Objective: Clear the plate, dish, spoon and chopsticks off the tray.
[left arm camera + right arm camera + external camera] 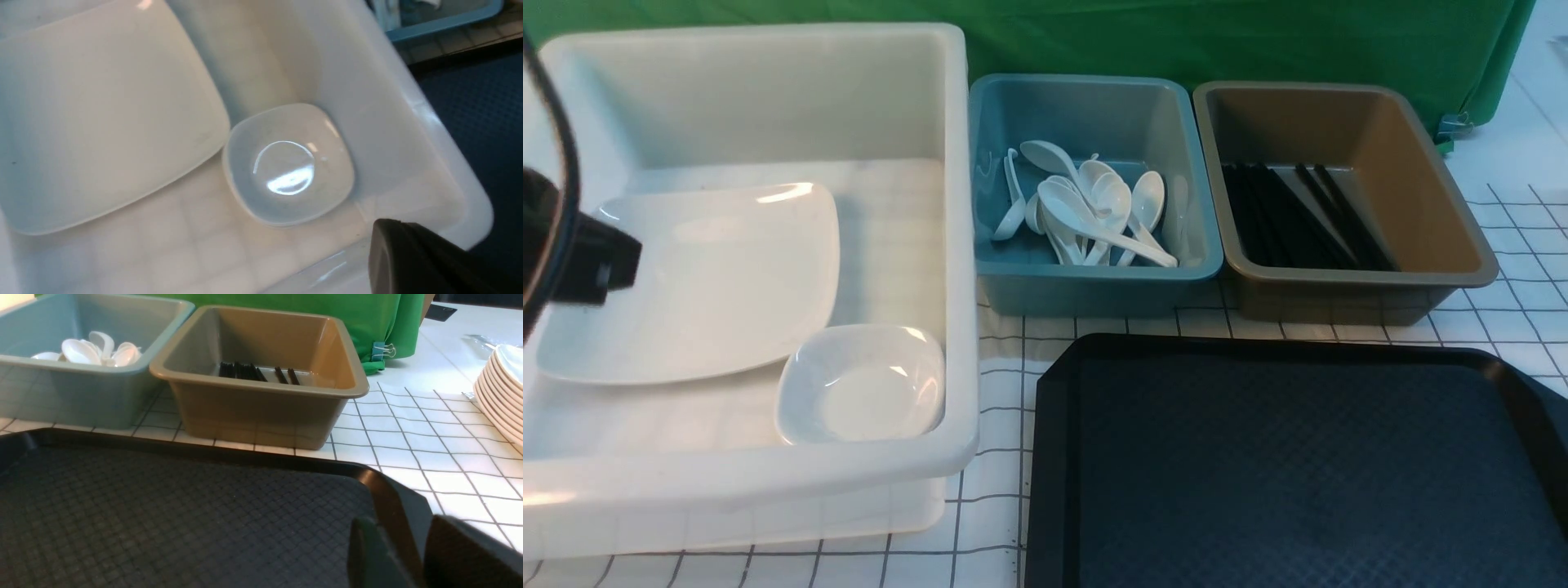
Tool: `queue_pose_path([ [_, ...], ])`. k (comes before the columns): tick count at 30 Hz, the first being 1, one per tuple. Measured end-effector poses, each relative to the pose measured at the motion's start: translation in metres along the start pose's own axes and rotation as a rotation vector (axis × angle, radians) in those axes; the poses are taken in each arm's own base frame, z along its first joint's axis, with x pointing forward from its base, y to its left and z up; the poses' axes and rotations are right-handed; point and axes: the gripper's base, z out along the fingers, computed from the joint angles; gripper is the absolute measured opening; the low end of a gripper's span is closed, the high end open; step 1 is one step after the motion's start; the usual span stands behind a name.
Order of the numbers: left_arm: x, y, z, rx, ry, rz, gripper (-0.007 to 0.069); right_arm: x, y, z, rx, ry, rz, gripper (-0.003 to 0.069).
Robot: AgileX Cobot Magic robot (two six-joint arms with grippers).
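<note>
Tray [1298, 465] bare. Plate [711, 282] and dish [862, 384] in white tub [956, 245]. Left gripper [412, 253] clenched, empty. Right gripper [408, 551] hovers clear of tray rim, jaws apart.

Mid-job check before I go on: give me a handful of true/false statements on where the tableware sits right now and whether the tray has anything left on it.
1. The plate lies inside the white tub. True.
2. The small dish sits on the tray. False: it is in the white tub, beside the plate's corner.
3. The spoons are in the brown tub. False: they are piled in the blue tub.
4. The chopsticks lie in the brown tub. True.
5. No tableware shows on the visible part of the tray. True.
</note>
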Motion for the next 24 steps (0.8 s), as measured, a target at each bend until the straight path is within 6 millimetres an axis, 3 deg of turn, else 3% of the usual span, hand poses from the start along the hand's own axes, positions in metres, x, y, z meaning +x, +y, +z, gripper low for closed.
queue_pose_path([
  [6, 0.069, -0.017, -0.002, 0.075, -0.288, -0.134, 0.0004, 0.000, 0.000, 0.000, 0.000, 0.000, 0.000, 0.0235],
  [11, 0.107, -0.017, 0.000, 0.076, -0.553, -0.281, 0.0004, 0.000, 0.000, 0.000, 0.000, 0.000, 0.000, 0.0237],
  [16, 0.128, -0.015, 0.006, 0.051, -0.604, -0.295, 0.0004, 0.000, 0.000, 0.000, 0.000, 0.001, 0.000, 0.0239],
  [24, 0.141, -0.003, 0.012, -0.172, -0.525, -0.007, 0.0004, 0.000, 0.000, 0.000, 0.000, 0.002, 0.000, 0.0239],
])
